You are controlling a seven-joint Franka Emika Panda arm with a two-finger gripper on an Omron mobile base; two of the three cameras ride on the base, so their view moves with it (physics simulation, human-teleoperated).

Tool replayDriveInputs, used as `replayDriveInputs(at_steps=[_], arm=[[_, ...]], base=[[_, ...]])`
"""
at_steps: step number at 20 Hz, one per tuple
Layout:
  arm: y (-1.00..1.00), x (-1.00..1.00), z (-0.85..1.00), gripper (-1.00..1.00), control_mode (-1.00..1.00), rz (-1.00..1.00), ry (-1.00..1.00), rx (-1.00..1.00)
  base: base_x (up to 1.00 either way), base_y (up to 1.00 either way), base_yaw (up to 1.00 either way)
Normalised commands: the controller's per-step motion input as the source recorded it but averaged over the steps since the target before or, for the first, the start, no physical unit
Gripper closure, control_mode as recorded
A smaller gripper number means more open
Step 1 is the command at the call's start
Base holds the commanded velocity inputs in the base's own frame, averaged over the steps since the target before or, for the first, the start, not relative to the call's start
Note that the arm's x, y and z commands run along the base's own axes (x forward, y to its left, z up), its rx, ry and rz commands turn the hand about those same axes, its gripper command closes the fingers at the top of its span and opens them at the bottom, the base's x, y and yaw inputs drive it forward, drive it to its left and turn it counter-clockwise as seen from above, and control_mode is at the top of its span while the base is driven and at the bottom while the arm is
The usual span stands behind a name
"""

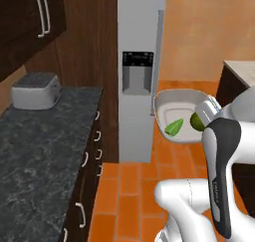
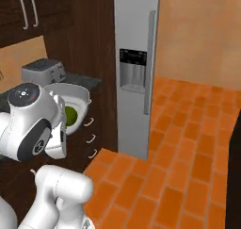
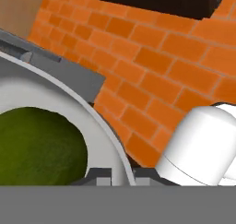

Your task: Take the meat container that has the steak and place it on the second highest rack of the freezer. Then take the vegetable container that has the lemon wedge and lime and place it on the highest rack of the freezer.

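My gripper [image 1: 209, 112] is shut on the rim of the vegetable container [image 1: 172, 99], a shallow white bowl held tilted in the air over the orange floor. A green lime [image 1: 197, 120] and a green wedge [image 1: 174, 128] lie inside it. In the hand view the container's rim [image 3: 99, 121] curves past my gripper [image 3: 118, 176], with the lime [image 3: 39, 144] just inside. From the right base view the container [image 2: 79, 92] and lime [image 2: 70, 115] peek out from behind my arm. The grey freezer [image 1: 137, 47] [image 2: 134, 35] stands beyond with its door open, hiding the racks.
A dark stone counter [image 1: 40, 151] with a toaster [image 1: 35, 90] [image 2: 43, 71] runs along the left, with drawers below and dark cabinets [image 1: 30, 17] above. Another counter corner [image 1: 240, 72] stands at the right. Orange tile floor [image 2: 188, 143] lies open before the freezer.
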Motion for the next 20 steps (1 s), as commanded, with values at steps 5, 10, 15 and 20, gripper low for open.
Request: replayDriveInputs(at_steps=[5, 10, 15, 20], arm=[[0.0, 0.0, 0.0, 1.0, 1.0, 0.0, 0.0, 0.0], [0.0, 0.0, 0.0, 1.0, 1.0, 0.0, 0.0, 0.0], [0.0, 0.0, 0.0, 1.0, 1.0, 0.0, 0.0, 0.0], [0.0, 0.0, 0.0, 1.0, 1.0, 0.0, 0.0, 0.0]], base=[[0.39, -0.28, -0.75], [0.92, -0.46, -0.49], [1.0, -0.45, -0.3], [1.0, -0.48, -0.1]])
